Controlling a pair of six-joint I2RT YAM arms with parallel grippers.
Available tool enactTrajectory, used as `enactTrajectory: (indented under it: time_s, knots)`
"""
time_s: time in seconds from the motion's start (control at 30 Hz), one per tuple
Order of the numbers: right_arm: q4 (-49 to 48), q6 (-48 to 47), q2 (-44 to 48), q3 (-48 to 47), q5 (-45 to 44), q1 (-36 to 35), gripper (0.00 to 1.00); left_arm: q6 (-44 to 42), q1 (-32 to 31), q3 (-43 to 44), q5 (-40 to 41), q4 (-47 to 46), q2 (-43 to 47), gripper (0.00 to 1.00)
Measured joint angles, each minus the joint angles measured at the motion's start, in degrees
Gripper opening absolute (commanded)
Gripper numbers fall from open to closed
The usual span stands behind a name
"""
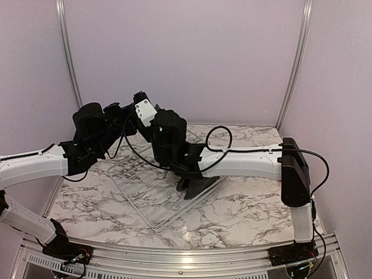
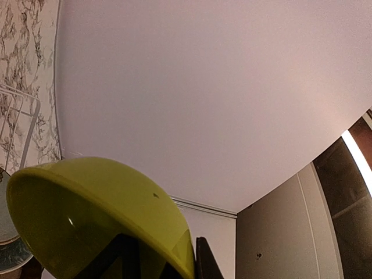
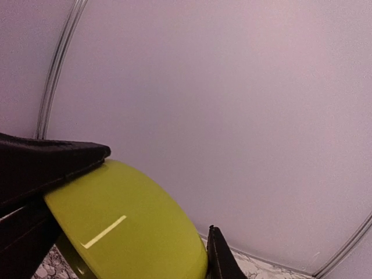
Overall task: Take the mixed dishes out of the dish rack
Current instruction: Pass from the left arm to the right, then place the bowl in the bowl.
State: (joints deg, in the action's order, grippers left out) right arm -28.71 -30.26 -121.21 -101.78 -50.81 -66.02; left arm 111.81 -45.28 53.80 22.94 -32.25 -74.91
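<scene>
The lime-green bowl (image 2: 99, 215) fills the lower left of the left wrist view, tilted, with its hollow facing the camera. My left gripper (image 2: 189, 258) is shut on its rim, one finger inside and one outside. The bowl also shows in the right wrist view (image 3: 128, 226) from its outer side. My right gripper (image 3: 200, 264) is closed on its edge, with one finger (image 3: 220, 258) against the outside. In the top view both arms meet high above the white wire dish rack (image 1: 152, 197) and hide the bowl. Black squarish plates (image 1: 200, 183) stand in the rack's right part.
A corner of the rack's wire (image 2: 26, 116) and a whitish round dish (image 2: 7, 224) show at the left edge of the left wrist view. The marble table (image 1: 256, 209) lies between pale walls with metal rails. The right gripper's black body (image 3: 46, 163) lies across the bowl's top.
</scene>
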Motion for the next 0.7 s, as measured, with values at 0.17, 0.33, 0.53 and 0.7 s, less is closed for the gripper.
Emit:
enactTrajectory:
  time_s: [0.17,0.33,0.53,0.7]
  knots:
    - [0.5,0.2,-1.2,-2.4,0.6,-0.2,0.00,-0.5,0.2,-2.4,-0.5,1.1,3.3,0.42]
    - [2.0,0.8,-1.2,-4.7,1.7,0.0,0.00,-3.3,-0.2,-7.9,-1.0,3.7,10.1,0.87]
    - [7.4,3.8,-1.0,-8.2,4.2,1.9,0.00,-14.2,-0.2,-11.7,-1.0,7.5,17.9,0.99]
    - [17.8,10.5,2.8,-8.2,9.7,5.7,0.00,-26.7,-0.2,-12.7,-2.1,11.4,23.7,0.99]
